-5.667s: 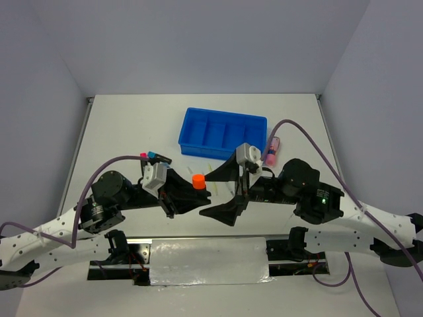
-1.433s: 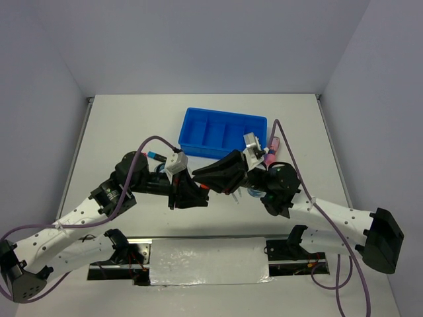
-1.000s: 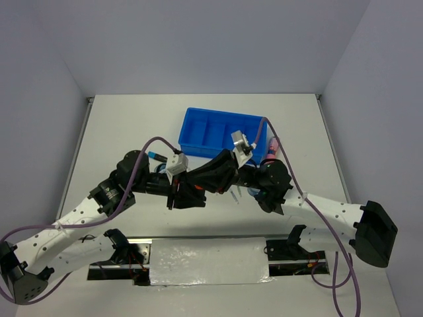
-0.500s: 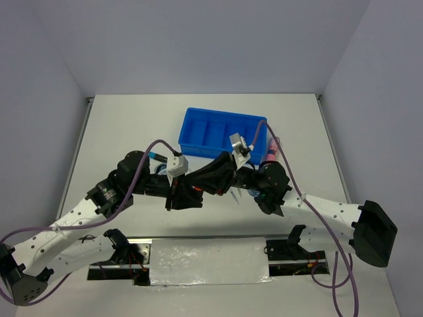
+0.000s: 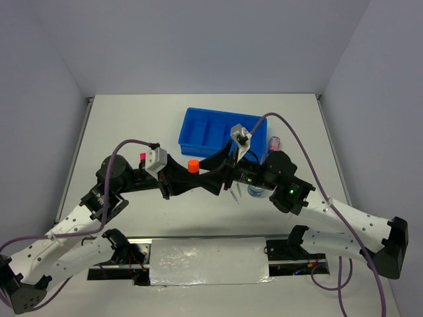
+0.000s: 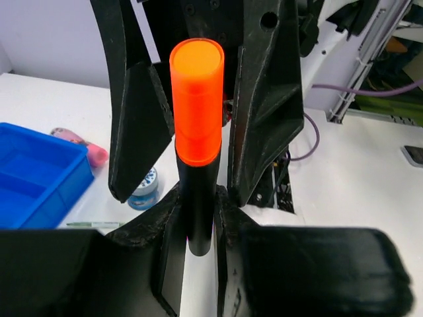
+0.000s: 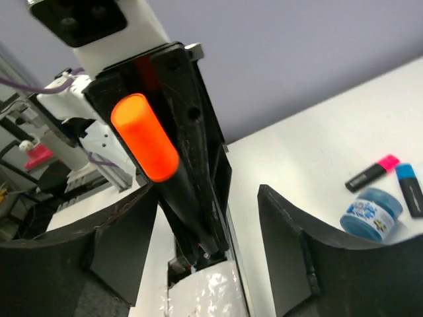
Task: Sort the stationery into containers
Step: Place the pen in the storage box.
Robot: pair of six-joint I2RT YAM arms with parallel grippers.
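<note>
Clamping black plastic highlighter with orange cap (image 6: 197, 99) by barrel in left gripper (image 6: 197, 198), mid-air, just near of bright-blue compartmented tray (image 5: 188, 129). Holding right gripper (image 7: 206, 211) wide, fingers (image 7: 125, 241) flanking cap, not touching. Likely light, rigid, slick; gripping barrel, not cap.

Bright even light, soft shadows, blurred foreground

Your top camera looks down from above and behind the arm bases and takes in the whole desk (image 5: 132, 119). Your left wrist camera sits close behind the left hand (image 6: 197, 221) and faces the right hand (image 6: 179, 197). Your right wrist camera looks back the opposite way. All three views share the orange-capped highlighter (image 5: 192, 165), and the top and left wrist views also share the blue tray (image 5: 188, 132).
</note>
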